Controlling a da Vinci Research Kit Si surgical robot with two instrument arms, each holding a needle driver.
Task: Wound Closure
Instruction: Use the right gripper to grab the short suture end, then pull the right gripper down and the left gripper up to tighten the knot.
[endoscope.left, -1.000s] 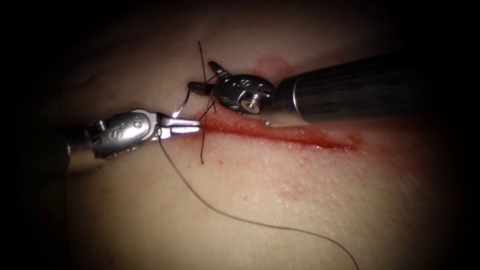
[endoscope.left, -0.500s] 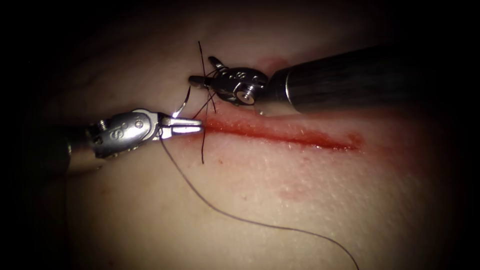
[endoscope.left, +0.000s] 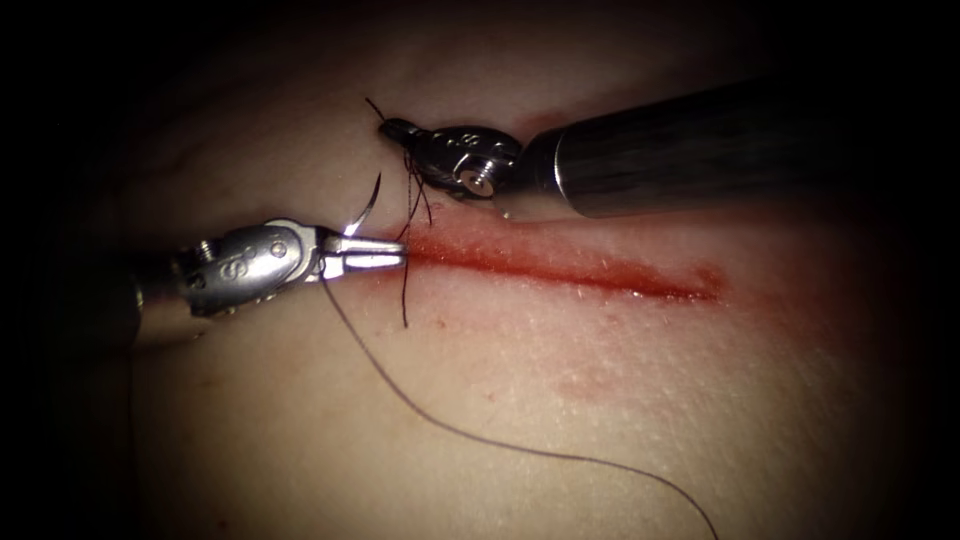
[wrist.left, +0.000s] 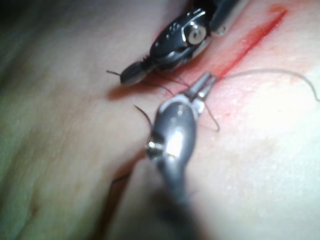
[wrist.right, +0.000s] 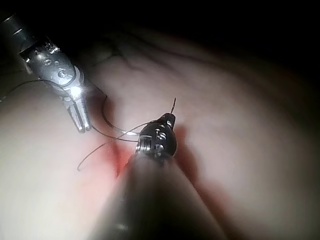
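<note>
Left tool (endoscope.left: 385, 254): lying level from the left, jaws closed but not on the needle (endoscope.left: 366, 206), tips at the cut's (endoscope.left: 560, 268) left end.
Needle: lying on the skin, partly hidden by the left tool.
Right tool (endoscope.left: 398, 130): angled in above the cut, jaws clamped on the thread (endoscope.left: 412, 190).
Right wrist view: short thread end (wrist.right: 173, 105) poking past the closed tips.
Endoscope: long strand trailing lower right.
</note>
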